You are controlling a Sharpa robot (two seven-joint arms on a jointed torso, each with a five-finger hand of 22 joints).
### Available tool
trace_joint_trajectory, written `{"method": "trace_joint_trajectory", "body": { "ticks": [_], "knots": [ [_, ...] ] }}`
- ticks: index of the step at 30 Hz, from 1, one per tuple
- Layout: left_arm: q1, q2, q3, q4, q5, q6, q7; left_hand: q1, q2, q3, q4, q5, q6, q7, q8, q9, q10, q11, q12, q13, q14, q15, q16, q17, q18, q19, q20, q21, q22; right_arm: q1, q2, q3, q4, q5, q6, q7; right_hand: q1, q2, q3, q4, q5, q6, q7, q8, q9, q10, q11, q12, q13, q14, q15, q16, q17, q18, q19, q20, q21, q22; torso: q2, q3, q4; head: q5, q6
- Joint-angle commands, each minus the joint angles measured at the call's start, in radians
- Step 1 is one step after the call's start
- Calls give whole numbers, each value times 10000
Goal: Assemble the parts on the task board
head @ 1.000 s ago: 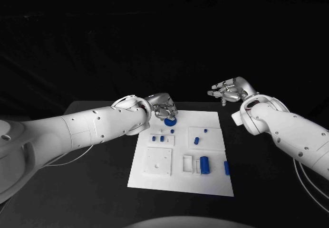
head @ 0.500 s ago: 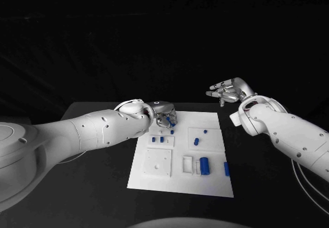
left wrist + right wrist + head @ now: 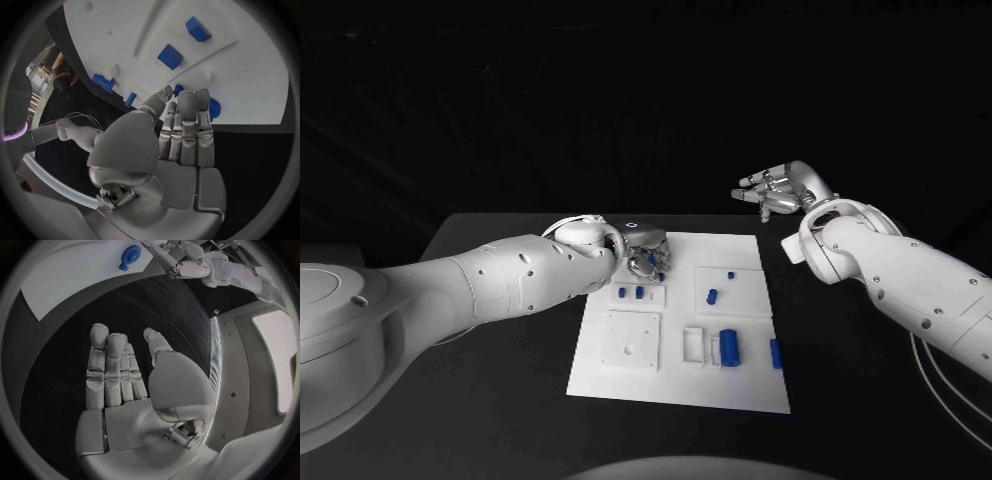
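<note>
White, the task board [image 3: 678, 390] lay in the middle of the black table [image 3: 488, 400] in the head view, with blue parts spread over it, among them a blue cylinder [image 3: 730, 347] near its front. The left hand [image 3: 643, 252] hung over the board's far-left corner; the right hand [image 3: 780, 190] was raised well off to the side.

From the left wrist, its fingers [image 3: 186, 120] were curled partly towards the thumb, holding nothing, tips just over a round blue part [image 3: 214, 108], though contact could not be judged.

From the right wrist, that palm was flat, fingers [image 3: 107, 367] bent towards the thumb, empty.

The risk: a descent could nudge the round part off the corner rather than grasp it.
</note>
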Motion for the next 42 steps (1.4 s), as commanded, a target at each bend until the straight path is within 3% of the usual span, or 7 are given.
{"method": "trace_joint_trajectory", "body": {
  "ticks": [1,8,15,31,36,42],
  "knots": [
    [-18,48,5,-29,-152,260,128,-66,36,120,-9,32,56,45,-26,-13,26,11,-39,-8,-54,-22,65,7,127,-28,-26,97,232,-5,6,1,27,3,-15,125,-93,-23,67,11,-12,-50,52,-32,-6,40,28,-60,-18,21,71,-1,-10,111,295,47,-68,67,-7,5,5,-8,-14],
    [-66,107,6,-169,-153,30,104,-72,75,245,40,10,2,68,-32,-20,-151,51,-42,-9,-63,-6,121,-45,155,-104,-11,272,224,-5,7,1,43,3,-17,120,-93,-23,67,11,-12,-50,52,-32,-6,40,28,-60,-18,21,71,-1,-10,111,295,47,-68,67,-13,23,-4,9,-19],
    [-148,182,8,-312,-140,-50,57,-17,152,371,170,-63,-176,66,-29,-33,-161,49,-42,-9,-70,-10,140,-82,171,-161,-9,391,223,-5,-7,1,64,5,-17,118,-104,-22,59,24,-17,-36,49,-30,-5,41,32,-78,-41,22,74,-1,-12,114,295,50,-75,69,2,16,-11,-13,-14],
    [-373,322,9,-640,17,-161,-35,1,83,403,569,-229,-351,10,-33,-40,-211,36,-37,-7,-54,-11,182,-133,149,-123,-3,345,189,-4,-21,1,147,7,15,98,-102,-29,50,36,-22,-47,54,-34,-7,37,39,-94,-65,18,78,-4,-14,117,297,54,-85,70,-5,5,3,-49,-67],
    [-405,355,9,-661,69,-141,-12,24,110,415,727,-298,-226,10,-22,-31,-70,-63,-37,-7,-13,-137,211,-134,88,-83,-74,305,192,-4,-17,1,152,6,26,97,-102,-29,50,36,-22,-47,54,-34,-7,37,39,-94,-65,18,78,-4,-14,117,297,54,-85,70,-7,9,2,-53,-74],
    [-417,370,10,-649,152,-167,-9,-9,176,292,951,-538,52,-83,-23,-30,165,-211,-36,-5,45,-277,230,-126,-124,-20,-240,228,169,-4,-14,1,154,6,29,95,-89,-27,47,44,-23,-31,50,-31,-5,41,37,-95,-75,15,78,-5,-16,118,297,56,-93,73,-12,13,4,-55,-82]
  ]
}}
